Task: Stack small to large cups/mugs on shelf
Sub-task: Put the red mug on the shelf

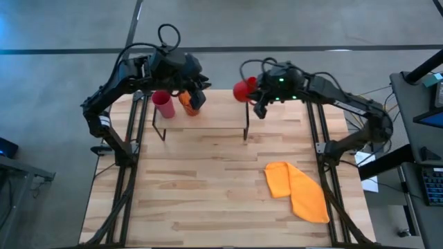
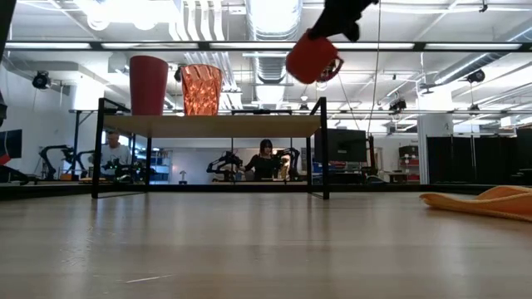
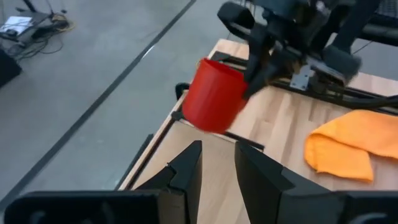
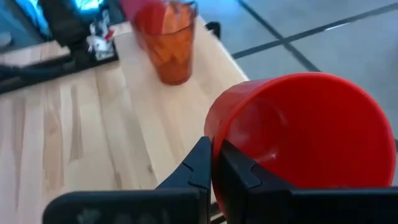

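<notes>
The pink tumbler and the orange ribbed cup stand upright side by side on the left end of the shelf's plank top; they also show in the high view, tumbler and cup. My right gripper is shut on the red mug, which is in the air above the shelf's right end. My left gripper is open and empty, next to the orange cup in the high view. My right gripper pinches the red mug's wall at its rim, one finger inside the mug and one finger outside. The mug is lifted clear of the shelf and tilted, its mouth turned toward the gripper.
An orange cloth lies on the table's right half, nearer the front. The shelf's black wire legs stand on the tabletop at the far side. People and other equipment show in the room beyond the table.
</notes>
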`<state>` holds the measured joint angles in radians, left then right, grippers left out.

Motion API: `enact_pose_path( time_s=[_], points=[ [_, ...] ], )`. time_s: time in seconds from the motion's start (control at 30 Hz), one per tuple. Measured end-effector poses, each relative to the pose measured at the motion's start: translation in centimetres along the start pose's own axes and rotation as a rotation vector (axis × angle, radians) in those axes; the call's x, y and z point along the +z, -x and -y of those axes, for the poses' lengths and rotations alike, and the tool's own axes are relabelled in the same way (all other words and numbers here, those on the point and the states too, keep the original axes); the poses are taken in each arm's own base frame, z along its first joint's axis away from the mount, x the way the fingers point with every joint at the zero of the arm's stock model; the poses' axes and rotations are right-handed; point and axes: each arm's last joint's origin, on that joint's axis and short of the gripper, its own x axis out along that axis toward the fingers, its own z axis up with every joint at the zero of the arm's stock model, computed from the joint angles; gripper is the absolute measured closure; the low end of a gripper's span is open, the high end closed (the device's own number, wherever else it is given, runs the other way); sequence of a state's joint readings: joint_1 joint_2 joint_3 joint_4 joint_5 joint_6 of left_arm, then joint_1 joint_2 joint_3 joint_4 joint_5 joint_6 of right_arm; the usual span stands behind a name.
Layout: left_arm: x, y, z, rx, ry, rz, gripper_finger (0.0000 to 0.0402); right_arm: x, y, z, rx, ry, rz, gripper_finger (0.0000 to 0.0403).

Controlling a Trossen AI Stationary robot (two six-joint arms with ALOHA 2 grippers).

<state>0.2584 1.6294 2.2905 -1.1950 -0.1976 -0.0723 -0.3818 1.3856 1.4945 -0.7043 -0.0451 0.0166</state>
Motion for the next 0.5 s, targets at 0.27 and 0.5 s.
enact_pose_path(
  time_s=[0.27, 0.5],
  points=[
    [-0.6, 1.5, -0.6, 0.077, -0.005, -0.027, 0.032, 2.3, -3.9, -0.4, 0.092, 0.031, -0.056, 0.0394],
    [-1.9, 2.8, -1.2, 0.177, 0.09, -0.115, 0.032, 3.3, -6.5, -0.7, 0.106, 0.073, -0.271, 0.0394]
  ],
)
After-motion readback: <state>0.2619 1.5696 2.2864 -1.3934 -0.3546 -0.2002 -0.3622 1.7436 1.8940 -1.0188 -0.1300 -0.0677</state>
